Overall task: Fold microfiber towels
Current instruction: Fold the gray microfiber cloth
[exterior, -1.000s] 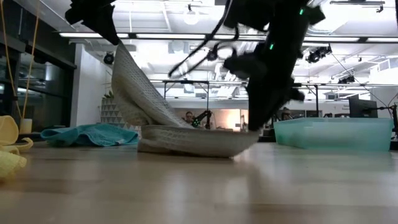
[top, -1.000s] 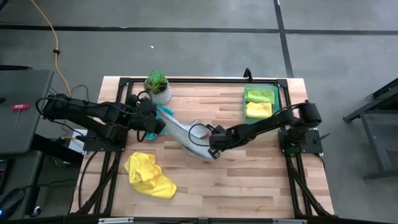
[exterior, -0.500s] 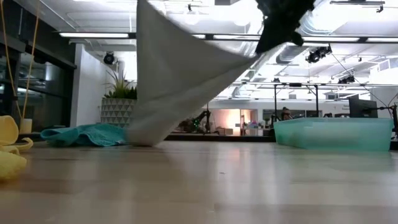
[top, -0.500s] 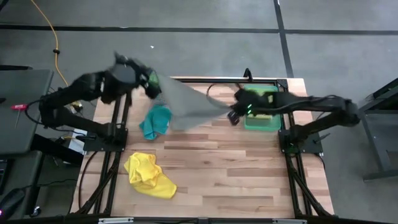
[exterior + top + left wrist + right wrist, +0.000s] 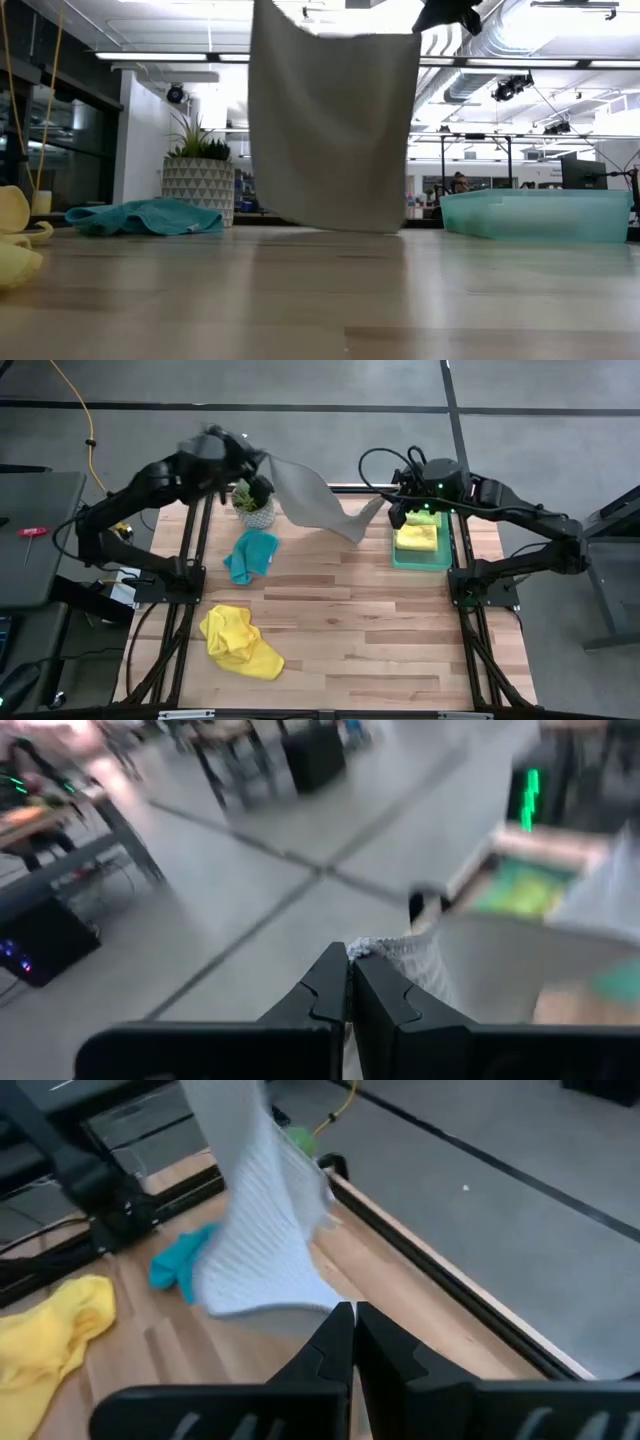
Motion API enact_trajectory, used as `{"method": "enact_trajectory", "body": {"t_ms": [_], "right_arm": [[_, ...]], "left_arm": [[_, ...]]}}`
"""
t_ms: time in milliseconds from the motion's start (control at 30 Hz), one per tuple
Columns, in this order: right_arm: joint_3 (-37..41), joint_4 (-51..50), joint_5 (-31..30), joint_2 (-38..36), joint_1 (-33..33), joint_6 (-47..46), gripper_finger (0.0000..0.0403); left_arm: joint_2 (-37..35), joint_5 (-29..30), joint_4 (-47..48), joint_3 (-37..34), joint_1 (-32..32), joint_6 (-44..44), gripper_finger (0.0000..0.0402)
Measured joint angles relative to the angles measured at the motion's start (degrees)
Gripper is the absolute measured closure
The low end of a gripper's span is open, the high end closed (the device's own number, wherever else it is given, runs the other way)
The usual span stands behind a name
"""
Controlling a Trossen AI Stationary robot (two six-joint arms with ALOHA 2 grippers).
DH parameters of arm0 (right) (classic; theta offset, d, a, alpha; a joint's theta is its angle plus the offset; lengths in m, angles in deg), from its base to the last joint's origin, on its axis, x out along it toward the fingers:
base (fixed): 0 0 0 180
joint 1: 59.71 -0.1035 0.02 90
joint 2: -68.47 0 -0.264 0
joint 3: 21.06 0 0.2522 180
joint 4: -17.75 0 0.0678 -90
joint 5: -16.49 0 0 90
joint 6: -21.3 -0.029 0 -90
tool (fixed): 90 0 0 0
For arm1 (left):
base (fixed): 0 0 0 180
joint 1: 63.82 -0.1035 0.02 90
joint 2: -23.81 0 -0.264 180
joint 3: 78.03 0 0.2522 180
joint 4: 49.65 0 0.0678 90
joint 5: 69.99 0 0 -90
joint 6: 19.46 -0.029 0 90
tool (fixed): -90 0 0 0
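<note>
A grey-white towel [image 5: 315,500] hangs spread between my two grippers, high over the table's far edge. In the low view it hangs as a flat sheet [image 5: 335,130]; whether its lower edge [image 5: 340,226] touches the table, I cannot tell. My left gripper [image 5: 256,462] is shut on its left top corner. My right gripper [image 5: 384,512] is shut on its right top corner. A teal towel [image 5: 252,553] and a crumpled yellow towel [image 5: 240,643] lie on the table. A lime green towel [image 5: 420,514] and a second yellow towel [image 5: 417,537] lie in the tray. My left gripper pinches a top corner of the grey-white towel [image 5: 385,952] between its two shut fingers [image 5: 330,982]. The towel hangs down from that corner, stretched toward the other gripper. My right gripper pinches the other top corner [image 5: 332,1302] between its two shut fingers [image 5: 342,1335]. The towel [image 5: 265,1230] stretches away from that corner toward the left arm, and the rest hangs below.
A translucent green tray [image 5: 398,550] stands at the far right. A small plant in a white pot [image 5: 252,500] stands at the far left, just below the left gripper. Bare wood lies at the table's middle and near right.
Both grippers have risen and gone toward the far edge, the left one almost straight and the right one rightward. The grey-white towel, which lay bunched on the table's middle, has been lifted and spread out; it now hangs flat between them.
</note>
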State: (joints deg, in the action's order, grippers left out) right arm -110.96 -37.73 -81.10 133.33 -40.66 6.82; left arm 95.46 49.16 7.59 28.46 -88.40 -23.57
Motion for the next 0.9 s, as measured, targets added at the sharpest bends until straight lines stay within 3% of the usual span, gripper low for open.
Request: {"method": "enact_trajectory", "body": {"t_ms": [200,400,500,633,767,900], "right_arm": [[0.0,-8.6,0.0,0.0,-4.4,-0.6,0.0403],[6.8,-11.6,-0.9,-0.2,-13.3,-8.1,0.0403],[13.1,-7.4,-0.9,0.0,-18.4,-13.7,0.0403],[22.7,7.0,0.0,0.2,-25.8,-20.3,0.0403],[30.4,20.5,3.1,1.6,-32.6,-27.9,0.0403],[34.4,25.6,5.6,5.1,-39.1,-36.4,0.0403]], "left_arm": [[3.2,0.0,14.4,-3.9,4.0,7.9,0.0401],[2.5,-4.0,15.1,-17.9,14.7,24.7,0.0402],[2.5,-6.2,14.4,-24.8,21.8,33.8,0.0402],[2.5,-9.6,7.4,-33.2,31.8,48.2,0.0402],[2.5,-16.2,2.1,-38.1,40.9,60.8,0.0402],[3.7,-23.8,-3.8,-41.0,47.9,67.8,0.0402]]}}
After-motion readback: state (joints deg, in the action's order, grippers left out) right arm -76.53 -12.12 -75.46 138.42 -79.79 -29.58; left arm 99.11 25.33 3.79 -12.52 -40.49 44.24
